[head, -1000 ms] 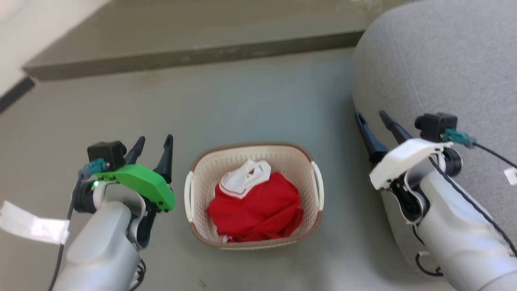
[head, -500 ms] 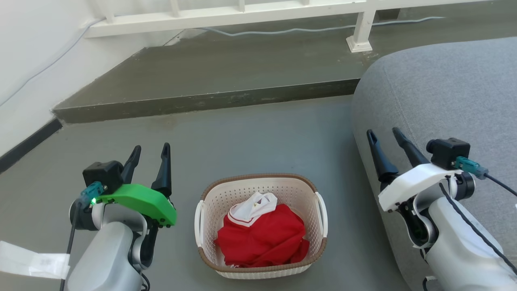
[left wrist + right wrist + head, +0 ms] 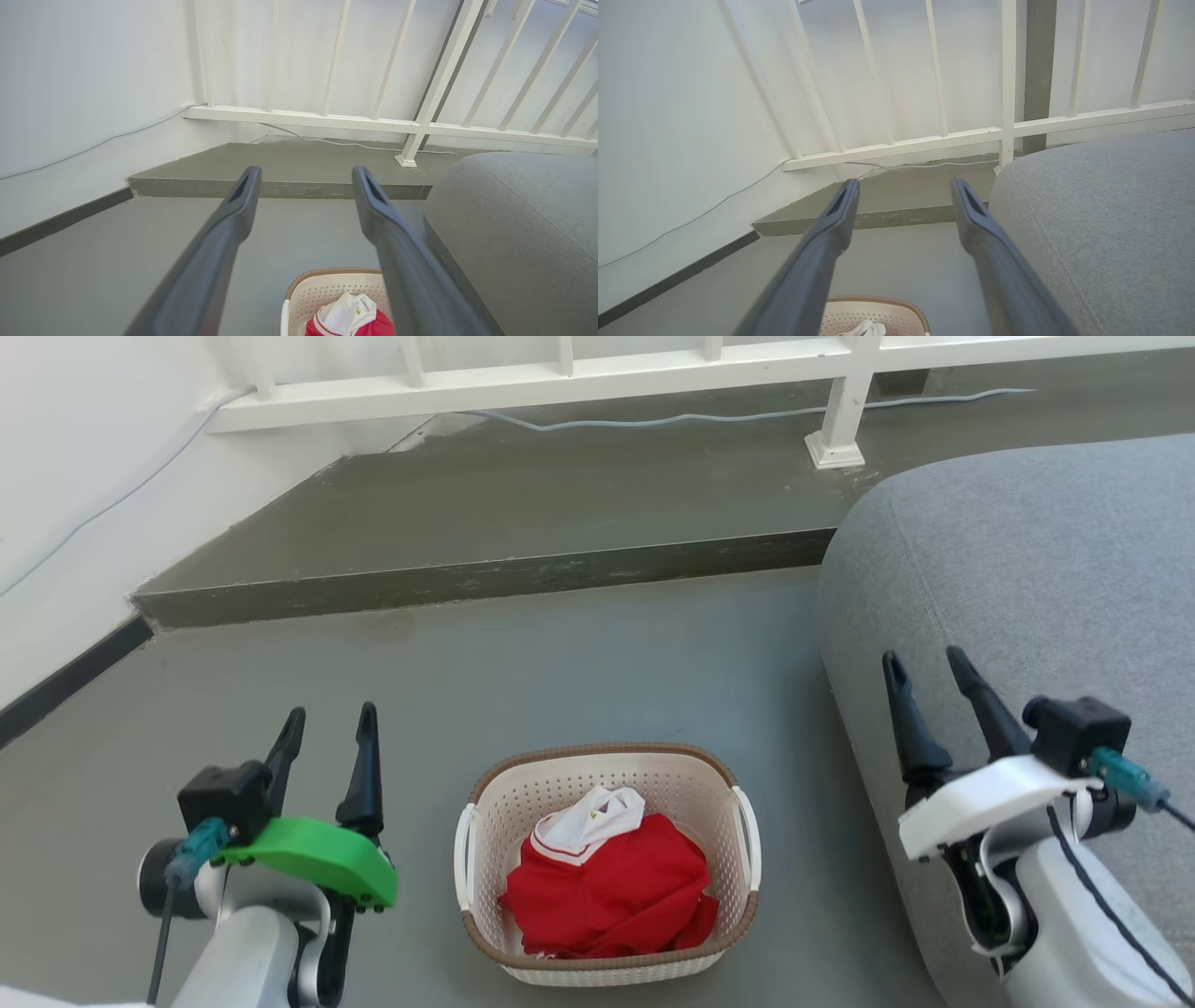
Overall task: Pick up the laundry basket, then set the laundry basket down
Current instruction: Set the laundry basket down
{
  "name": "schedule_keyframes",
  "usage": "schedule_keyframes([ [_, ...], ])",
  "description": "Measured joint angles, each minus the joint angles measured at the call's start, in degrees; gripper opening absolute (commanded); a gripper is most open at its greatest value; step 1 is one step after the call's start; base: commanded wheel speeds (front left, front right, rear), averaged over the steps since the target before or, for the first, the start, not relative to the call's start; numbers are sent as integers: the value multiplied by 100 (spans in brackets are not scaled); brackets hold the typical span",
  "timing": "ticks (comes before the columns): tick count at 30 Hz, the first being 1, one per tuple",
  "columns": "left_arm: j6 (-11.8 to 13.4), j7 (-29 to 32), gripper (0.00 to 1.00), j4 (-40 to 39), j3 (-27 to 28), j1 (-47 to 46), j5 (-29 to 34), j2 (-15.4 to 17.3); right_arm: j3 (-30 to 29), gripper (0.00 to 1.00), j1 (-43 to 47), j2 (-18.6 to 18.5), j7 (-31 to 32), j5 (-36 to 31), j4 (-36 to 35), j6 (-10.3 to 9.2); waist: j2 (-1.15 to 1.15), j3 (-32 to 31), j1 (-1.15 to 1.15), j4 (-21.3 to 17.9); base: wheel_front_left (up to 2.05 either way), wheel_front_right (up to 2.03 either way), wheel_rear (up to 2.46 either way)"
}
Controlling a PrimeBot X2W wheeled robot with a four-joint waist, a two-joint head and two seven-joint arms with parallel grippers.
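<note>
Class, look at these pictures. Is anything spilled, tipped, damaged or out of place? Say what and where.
Nothing stands out. The laundry basket sits upright on the floor, red garment inside; left gripper and right gripper, both open, flank it without touching.

A grey cushion (image 3: 1027, 569) sits right; a white railing (image 3: 560, 378) edges the raised step (image 3: 485, 513); a cable (image 3: 653, 420) lies beneath.

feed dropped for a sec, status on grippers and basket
Left gripper, right gripper: jaws open, empty. Laundry basket on floor between them, ungrasped, red garment inside. Grey cushion close beside right gripper.
</note>
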Motion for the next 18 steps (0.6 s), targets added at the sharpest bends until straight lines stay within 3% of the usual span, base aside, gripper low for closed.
schedule_keyframes([
  [9,96,0,100,-448,312,528,248,-73,-199,100,575,215,0,-178,-359,-92,0,-14,0,9,0,0,0],
  [18,-21,0,100,-675,420,755,311,-152,-350,100,715,215,0,-432,-579,-46,0,-5,0,7,0,0,0],
])
